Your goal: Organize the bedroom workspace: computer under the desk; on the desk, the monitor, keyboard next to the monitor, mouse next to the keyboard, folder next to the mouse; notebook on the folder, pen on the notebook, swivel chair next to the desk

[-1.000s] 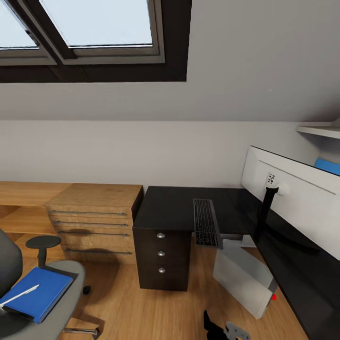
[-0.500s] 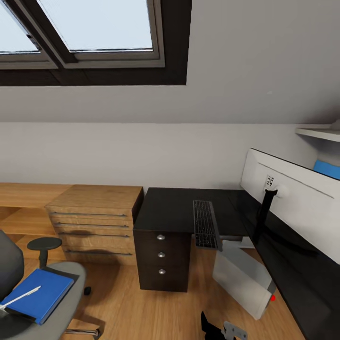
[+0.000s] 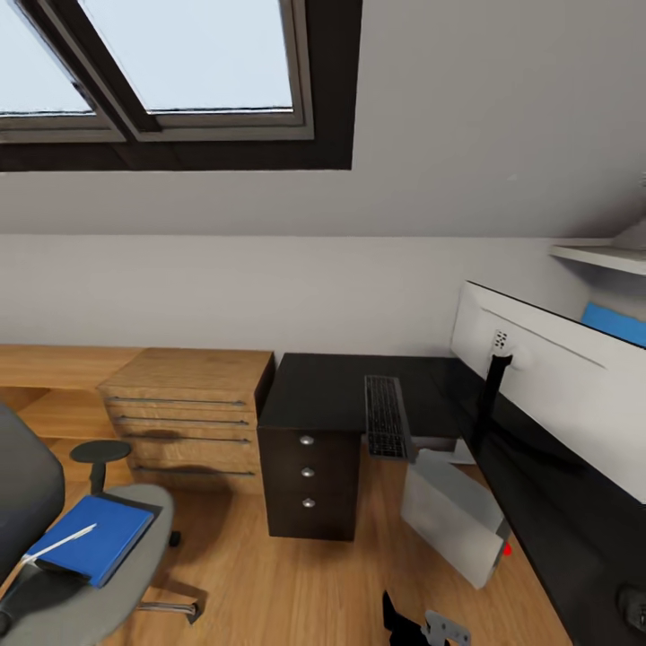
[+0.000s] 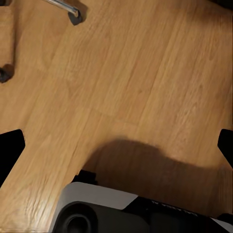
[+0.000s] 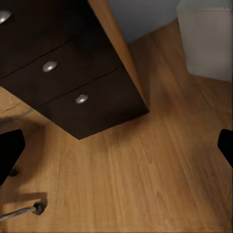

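Right gripper (image 5: 116, 145) spread above floor, beside black drawers (image 5: 63, 73).

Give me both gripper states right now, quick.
Left gripper: open, holding nothing, fingers spread above bare wood floor.
Right gripper: open, holding nothing, near the black drawer unit.

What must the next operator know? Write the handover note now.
Left gripper: open, empty, over the floor.
Right gripper: open, empty, near the desk drawers.
Done: monitor and keyboard are on the desk.
Computer leans on the floor at the desk's edge.
Folder lies on the chair with the pen on top.
Left: folder to the desk, notebook and pen stacked on it, mouse placed, chair pulled in.
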Motion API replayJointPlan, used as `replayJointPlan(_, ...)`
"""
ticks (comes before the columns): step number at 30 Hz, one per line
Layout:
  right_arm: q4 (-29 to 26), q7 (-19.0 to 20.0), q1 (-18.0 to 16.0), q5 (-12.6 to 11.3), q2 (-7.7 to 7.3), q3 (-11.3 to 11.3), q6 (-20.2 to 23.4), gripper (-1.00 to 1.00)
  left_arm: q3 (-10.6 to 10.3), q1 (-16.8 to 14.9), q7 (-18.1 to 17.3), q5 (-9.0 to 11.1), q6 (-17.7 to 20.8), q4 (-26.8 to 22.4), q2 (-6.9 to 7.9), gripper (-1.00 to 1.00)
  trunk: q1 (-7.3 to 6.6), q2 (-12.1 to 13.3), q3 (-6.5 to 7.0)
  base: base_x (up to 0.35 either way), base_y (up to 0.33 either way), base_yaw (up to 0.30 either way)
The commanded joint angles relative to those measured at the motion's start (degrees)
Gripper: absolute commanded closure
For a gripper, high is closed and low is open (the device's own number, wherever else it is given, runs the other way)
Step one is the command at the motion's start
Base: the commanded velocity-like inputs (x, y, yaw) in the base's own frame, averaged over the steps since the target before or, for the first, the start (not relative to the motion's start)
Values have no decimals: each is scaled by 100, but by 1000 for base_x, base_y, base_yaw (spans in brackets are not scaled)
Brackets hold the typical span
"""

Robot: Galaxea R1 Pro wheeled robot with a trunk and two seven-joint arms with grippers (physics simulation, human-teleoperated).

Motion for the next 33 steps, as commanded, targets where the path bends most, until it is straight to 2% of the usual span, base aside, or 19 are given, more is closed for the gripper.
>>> replayJointPlan(1, 6, 60, -4, -34, 2, -45, -7, -100, 6, 2, 19, 62, 31, -16, -3, -100, -25, 36, 11, -337, 0, 0)
replayJointPlan(26, 6, 80, -4, -15, 4, -38, -25, -100, 3, 1, 11, 74, 39, -16, -6, -100, -574, 1038, 460, -339, 0, 0)
replayJointPlan(31, -13, 89, -4, -15, 4, -40, -28, -100, 2, 1, 10, 64, 36, -18, -14, -100, -684, 1239, 550, -205, 0, 0)
replayJointPlan(32, -544, -108, -26, -23, 16, -49, 117, -100, -6, 1, -5, 68, 93, -832, -34, -100, -706, 1279, 568, -11, 0, 0)
replayJointPlan(33, -685, -188, -29, -21, 19, -46, 183, -100, -6, 1, -6, 68, 125, -939, -34, -100, -728, 1319, 586, -9, 0, 0)
